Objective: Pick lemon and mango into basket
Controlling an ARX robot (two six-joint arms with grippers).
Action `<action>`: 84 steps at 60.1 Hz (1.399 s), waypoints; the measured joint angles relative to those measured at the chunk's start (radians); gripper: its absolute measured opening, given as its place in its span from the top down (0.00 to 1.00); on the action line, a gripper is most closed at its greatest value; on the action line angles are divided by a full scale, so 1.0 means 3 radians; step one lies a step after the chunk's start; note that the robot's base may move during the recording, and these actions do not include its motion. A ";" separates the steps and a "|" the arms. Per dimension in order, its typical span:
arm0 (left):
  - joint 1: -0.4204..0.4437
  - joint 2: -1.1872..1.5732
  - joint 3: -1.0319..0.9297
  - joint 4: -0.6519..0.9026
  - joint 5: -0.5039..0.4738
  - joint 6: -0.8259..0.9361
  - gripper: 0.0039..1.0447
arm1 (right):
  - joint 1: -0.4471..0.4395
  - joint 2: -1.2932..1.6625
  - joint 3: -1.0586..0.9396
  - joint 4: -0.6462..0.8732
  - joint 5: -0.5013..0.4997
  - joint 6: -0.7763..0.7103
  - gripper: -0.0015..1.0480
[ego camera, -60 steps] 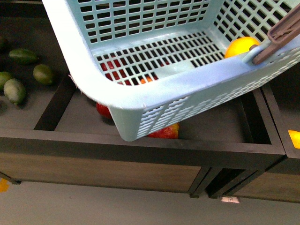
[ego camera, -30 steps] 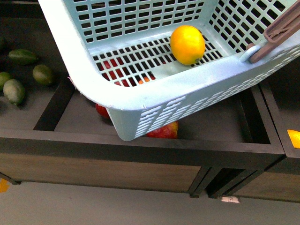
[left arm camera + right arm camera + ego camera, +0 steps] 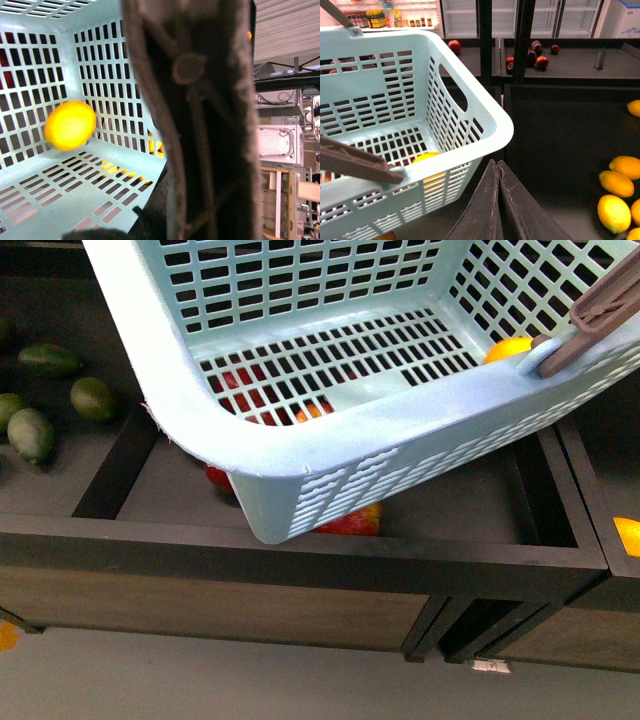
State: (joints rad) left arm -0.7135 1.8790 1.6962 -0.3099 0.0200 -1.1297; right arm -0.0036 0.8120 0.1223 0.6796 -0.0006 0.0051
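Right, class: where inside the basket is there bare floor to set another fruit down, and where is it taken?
Most of the basket's floor is bare, from its near rounded corner across to the far wall. Only the corner beside the brown handle is taken, by the lemon. Under the basket, red fruit lie in the bin.

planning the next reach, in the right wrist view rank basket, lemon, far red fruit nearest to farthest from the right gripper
1. basket, corner just beside the right gripper
2. lemon, inside the basket
3. red fruit, on the far shelf
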 joint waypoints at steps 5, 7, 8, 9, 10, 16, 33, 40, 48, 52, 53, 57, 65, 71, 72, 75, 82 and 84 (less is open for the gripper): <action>0.0000 0.0000 0.0000 0.0000 -0.0015 0.0006 0.96 | 0.0000 -0.0153 -0.0072 -0.0081 0.0000 0.0000 0.98; 0.0000 0.0000 0.0000 0.0000 -0.0018 0.0010 0.96 | 0.0000 -0.0177 -0.0086 -0.0093 0.0000 -0.0005 0.95; 0.0000 0.0000 0.0000 0.0000 -0.0018 0.0010 0.96 | 0.0000 -0.0195 -0.0095 -0.0094 0.0000 -0.0005 0.92; 0.0000 0.0000 0.0000 0.0000 -0.0019 0.0010 0.96 | 0.0000 -0.0202 -0.0099 -0.0094 0.0000 -0.0005 0.90; 0.0000 0.0000 0.0000 0.0000 -0.0019 0.0010 0.96 | 0.0000 -0.0210 -0.0104 -0.0095 0.0001 -0.0005 0.87; 0.0000 0.0000 0.0000 0.0000 -0.0013 0.0008 0.96 | 0.0000 -0.0219 -0.0107 -0.0097 0.0001 -0.0005 0.72; 0.0000 0.0000 0.0000 0.0000 -0.0028 0.0011 0.96 | 0.0000 -0.0220 -0.0107 -0.0097 0.0001 -0.0005 0.30; 0.0000 0.0000 0.0000 0.0000 -0.0013 0.0006 0.96 | 0.0000 -0.0223 -0.0107 -0.0097 0.0001 -0.0005 0.12; -0.0031 0.0001 0.0000 0.0000 -0.0010 0.0017 0.96 | -0.0001 -0.0223 -0.0107 -0.0099 0.0017 -0.0005 0.09; -0.0046 0.0001 0.0000 0.0000 0.0047 -0.0004 0.96 | 0.0000 -0.0228 -0.0107 -0.0099 0.0011 -0.0005 0.08; -0.0051 0.0001 0.0000 0.0000 0.0064 -0.0015 0.96 | -0.0001 -0.0229 -0.0107 -0.0099 0.0014 -0.0005 0.08; -0.0052 0.0000 0.0000 0.0000 0.0060 -0.0025 0.96 | 0.0000 -0.0228 -0.0108 -0.0102 0.0013 -0.0005 0.08; -0.0036 0.0001 0.0000 0.0000 0.0014 -0.0020 0.96 | 0.0000 -0.0226 -0.0108 -0.0104 0.0009 -0.0005 0.08; -0.0014 0.0000 0.0000 0.0000 -0.0018 -0.0014 0.96 | 0.0000 -0.0238 -0.0107 -0.0104 0.0006 -0.0005 0.08; -0.0014 0.0000 0.0000 0.0000 -0.0019 -0.0014 0.96 | 0.0000 -0.0238 -0.0107 -0.0106 0.0004 -0.0005 0.08; -0.0010 0.0000 0.0000 -0.0001 -0.0050 0.0003 0.96 | 0.0000 -0.0229 -0.0111 -0.0108 0.0003 -0.0005 0.08; -0.0003 0.0000 -0.0001 -0.0003 -0.0051 0.0008 0.96 | 0.0000 -0.0233 -0.0113 -0.0109 0.0001 -0.0005 0.08; -0.0003 0.0000 -0.0001 -0.0003 -0.0043 0.0009 0.96 | 0.0000 -0.0238 -0.0113 -0.0109 0.0006 -0.0005 0.08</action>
State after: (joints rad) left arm -0.7143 1.8790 1.6958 -0.3107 0.0071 -1.1271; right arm -0.0036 0.7406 0.0883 0.6468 0.0013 0.0036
